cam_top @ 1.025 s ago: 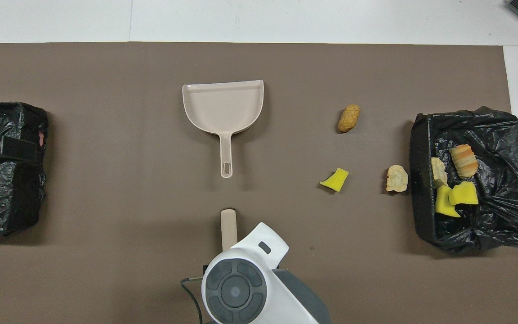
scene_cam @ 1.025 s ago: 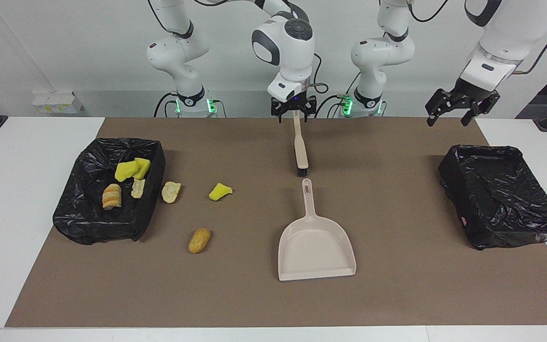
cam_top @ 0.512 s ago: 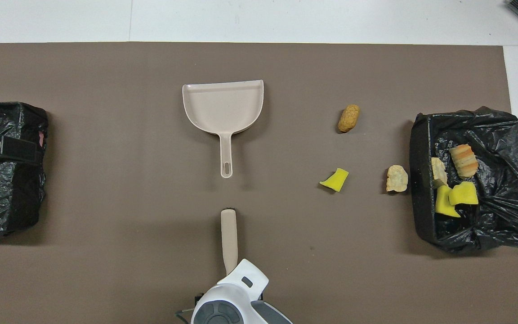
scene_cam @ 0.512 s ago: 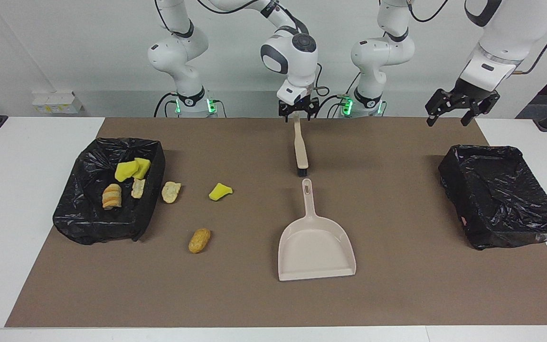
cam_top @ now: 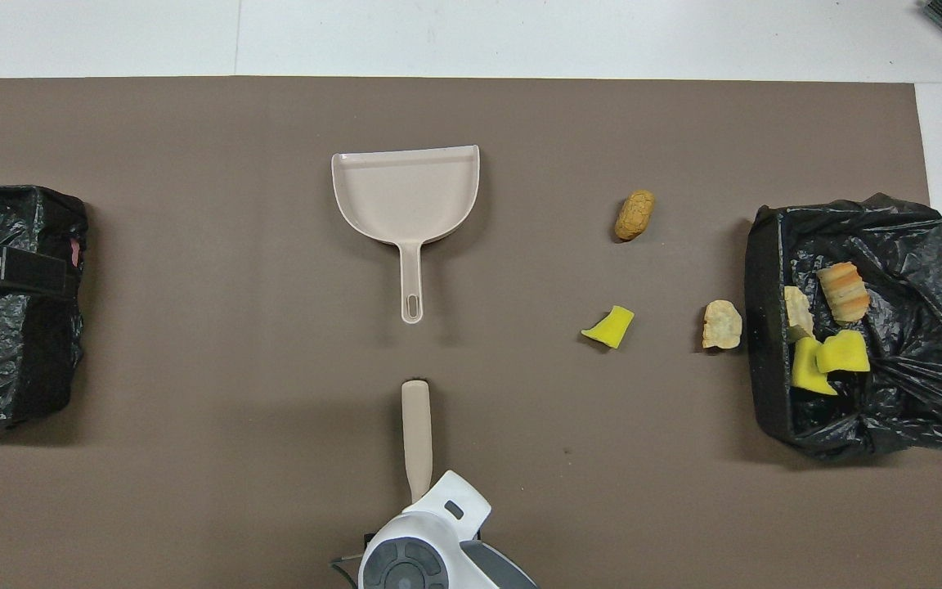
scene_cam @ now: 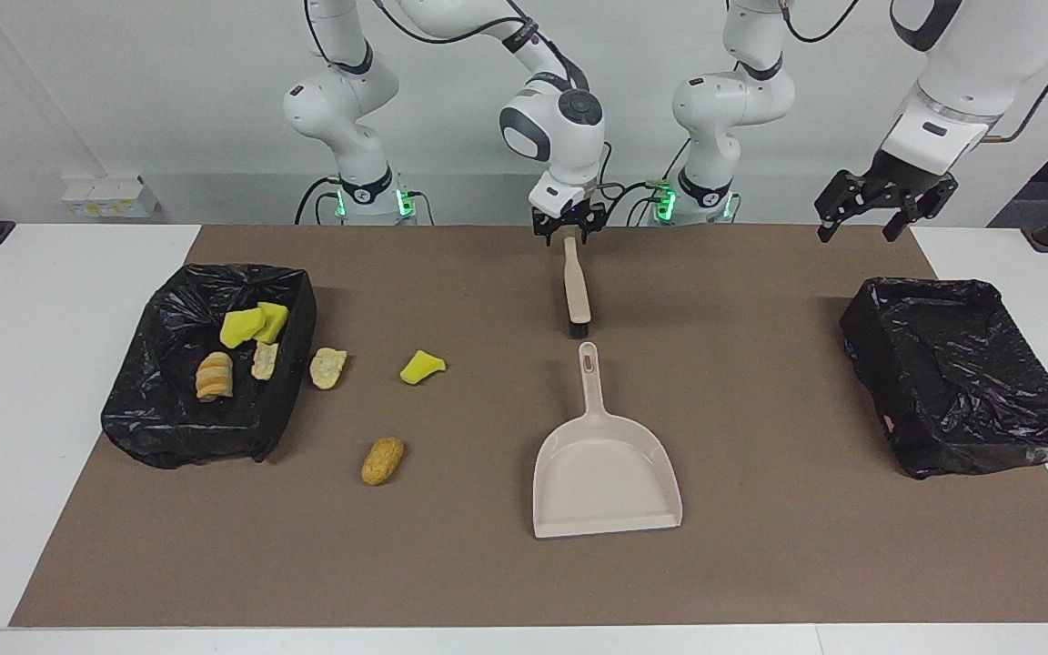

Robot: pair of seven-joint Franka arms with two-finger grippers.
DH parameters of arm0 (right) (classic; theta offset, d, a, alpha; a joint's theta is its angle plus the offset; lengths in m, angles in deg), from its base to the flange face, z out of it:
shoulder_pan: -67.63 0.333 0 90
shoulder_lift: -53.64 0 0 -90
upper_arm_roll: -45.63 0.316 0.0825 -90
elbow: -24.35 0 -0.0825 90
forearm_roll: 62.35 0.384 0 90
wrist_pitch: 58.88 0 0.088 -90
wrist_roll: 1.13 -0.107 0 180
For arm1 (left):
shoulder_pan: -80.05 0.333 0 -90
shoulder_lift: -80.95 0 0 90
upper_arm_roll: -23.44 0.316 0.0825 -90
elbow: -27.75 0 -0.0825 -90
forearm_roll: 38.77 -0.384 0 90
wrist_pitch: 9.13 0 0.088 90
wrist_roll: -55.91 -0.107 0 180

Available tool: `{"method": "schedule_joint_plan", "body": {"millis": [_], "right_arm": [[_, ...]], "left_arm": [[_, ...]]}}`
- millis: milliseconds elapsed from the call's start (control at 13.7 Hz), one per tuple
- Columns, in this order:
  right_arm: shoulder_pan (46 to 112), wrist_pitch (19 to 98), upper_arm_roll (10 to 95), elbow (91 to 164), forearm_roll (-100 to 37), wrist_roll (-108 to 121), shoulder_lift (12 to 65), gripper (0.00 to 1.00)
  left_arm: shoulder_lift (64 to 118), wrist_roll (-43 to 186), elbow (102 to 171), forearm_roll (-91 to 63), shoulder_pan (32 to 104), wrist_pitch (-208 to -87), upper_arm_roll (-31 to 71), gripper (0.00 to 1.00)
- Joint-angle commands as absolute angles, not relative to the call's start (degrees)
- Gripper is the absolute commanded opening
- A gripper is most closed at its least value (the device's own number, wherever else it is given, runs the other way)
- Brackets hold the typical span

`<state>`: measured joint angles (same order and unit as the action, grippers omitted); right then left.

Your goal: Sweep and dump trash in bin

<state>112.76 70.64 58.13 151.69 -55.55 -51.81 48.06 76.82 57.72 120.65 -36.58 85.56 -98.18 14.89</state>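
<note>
Gripping nothing, the left gripper (scene_cam: 883, 205) hangs spread open over the table edge by the empty black-lined bin (scene_cam: 961, 373) at the left arm's end. The right gripper (scene_cam: 567, 225) sits low at the handle end of the single brush (scene_cam: 575, 287), the item nearest the robots; whether its fingers have closed on the handle I cannot tell. Farther out lies one beige dustpan (scene_cam: 604, 464), its handle pointing toward the brush. Seven pieces of trash (scene_cam: 421, 367) show: four in the second black-lined bin (scene_cam: 206, 364) at the right arm's end, two yellow and two bread-like, and three on the brown mat (scene_cam: 760, 546) beside it, one yellow and two bread-like.
</note>
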Motion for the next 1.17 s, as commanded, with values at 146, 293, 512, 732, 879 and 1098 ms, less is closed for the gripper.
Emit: {"method": "schedule_joint_plan", "body": {"millis": [146, 293, 512, 732, 879, 1098], "right_arm": [[112.9, 72.1, 58.1, 151.2, -54.3, -53.7, 48.1, 0.48], [112.9, 72.2, 58.1, 150.9, -54.3, -53.9, 47.9, 0.25], [112.7, 71.9, 58.0, 149.8, -54.3, -53.9, 48.2, 0.00], [111.9, 71.3, 58.0, 149.5, -54.2, -54.7, 49.6, 0.00], [109.0, 69.7, 57.9, 149.8, -54.2, -54.9, 52.8, 0.00], [104.9, 61.0, 57.8, 150.1, -54.0, -54.3, 58.6, 0.00]], "left_arm": [[75.8, 58.4, 122.2, -36.8, 85.2, -97.9, 15.0, 1.00], [76.3, 58.8, 122.3, -36.8, 85.0, -101.9, 14.9, 1.00], [76.8, 58.6, 122.4, -36.8, 85.0, -105.9, 14.8, 1.00], [78.2, 58.7, 122.4, -36.8, 84.5, -109.9, 14.8, 1.00], [80.8, 58.6, 121.9, -36.8, 82.8, -114.9, 14.8, 1.00], [84.9, 59.2, 120.7, -36.9, 78.6, -119.1, 14.8, 1.00]]}}
